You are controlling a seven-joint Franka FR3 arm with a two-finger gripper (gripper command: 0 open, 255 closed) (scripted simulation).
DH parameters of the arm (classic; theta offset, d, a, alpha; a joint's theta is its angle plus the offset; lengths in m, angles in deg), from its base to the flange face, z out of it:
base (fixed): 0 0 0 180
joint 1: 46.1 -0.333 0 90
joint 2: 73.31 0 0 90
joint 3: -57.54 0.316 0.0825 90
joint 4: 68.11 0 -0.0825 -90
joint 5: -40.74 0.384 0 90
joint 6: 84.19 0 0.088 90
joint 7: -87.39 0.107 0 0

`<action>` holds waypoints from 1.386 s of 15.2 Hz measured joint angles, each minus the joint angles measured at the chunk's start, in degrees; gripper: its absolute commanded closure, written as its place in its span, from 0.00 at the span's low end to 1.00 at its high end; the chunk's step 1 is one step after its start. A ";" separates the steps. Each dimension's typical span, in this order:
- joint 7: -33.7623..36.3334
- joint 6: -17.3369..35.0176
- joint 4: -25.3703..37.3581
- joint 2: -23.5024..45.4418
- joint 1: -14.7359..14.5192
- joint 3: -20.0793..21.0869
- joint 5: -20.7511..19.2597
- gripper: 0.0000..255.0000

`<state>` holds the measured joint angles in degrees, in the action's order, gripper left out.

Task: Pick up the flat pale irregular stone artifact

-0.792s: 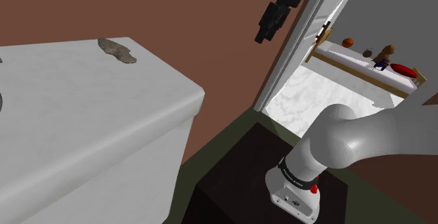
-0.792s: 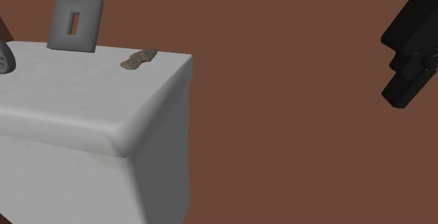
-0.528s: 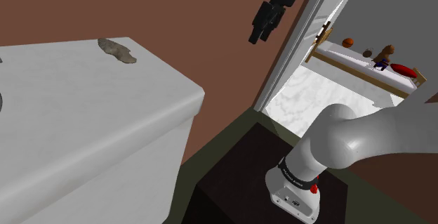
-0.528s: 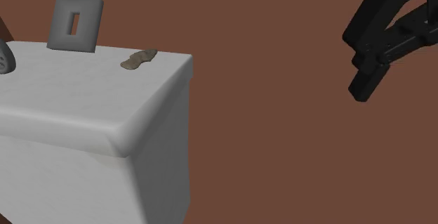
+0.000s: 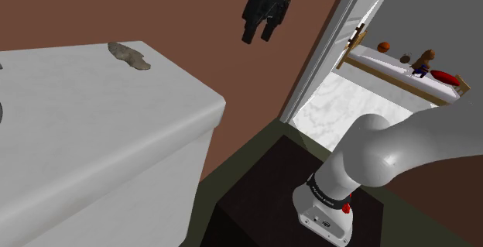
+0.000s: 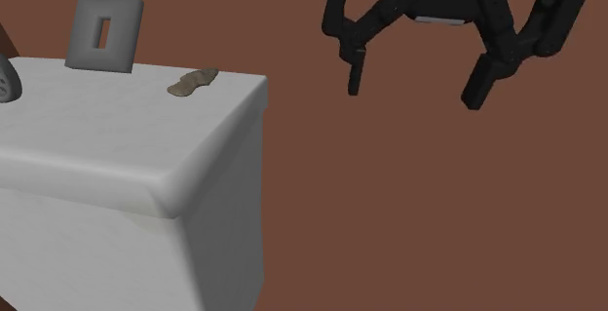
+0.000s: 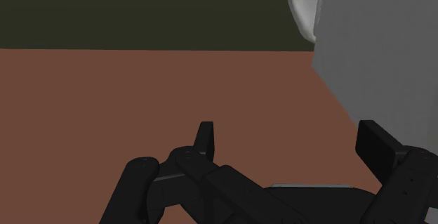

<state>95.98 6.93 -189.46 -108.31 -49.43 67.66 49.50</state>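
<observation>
The flat, irregular grey-brown stone lies near the far corner of a white block-like counter; the same stone rests close to the counter's edge in the second exterior view. My black gripper hangs open in the air off the counter's side, in front of the brown wall, well apart from the stone. The second exterior view has the gripper to the right of the counter, fingers spread wide, nothing between them. In the wrist view the fingers stand apart before the brown wall, beside the white counter side.
A grey square frame leans on the counter behind the stone. An open doorway beside the arm leads to a room with a bed. My dark stand sits on a dark green floor between counter and door.
The gripper has swung toward the counter, leftwards in both exterior views, and turned so its spread fingers now face the second exterior camera. The stone has not moved.
</observation>
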 measured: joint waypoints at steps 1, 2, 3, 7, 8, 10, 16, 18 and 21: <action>1.40 0.51 0.90 1.34 -0.22 1.25 0.41 0.00; 2.88 1.08 2.04 2.97 -0.42 2.56 0.76 0.00; 4.05 1.08 3.36 4.29 -0.54 3.50 0.95 0.00; 9.66 1.77 9.23 10.63 -1.11 8.09 1.22 0.00; 10.83 1.36 11.21 12.23 -1.15 8.94 1.04 0.00; 13.76 1.49 15.31 16.43 -1.33 11.26 0.36 0.00; 23.33 0.62 27.11 28.00 -3.09 17.91 -3.27 0.00; 26.89 -0.30 32.76 33.33 -4.26 20.05 -5.78 0.00; 30.99 -1.26 39.09 39.67 -6.35 22.06 -9.08 0.00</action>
<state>126.97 5.67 -150.37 -68.64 -55.78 89.72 40.42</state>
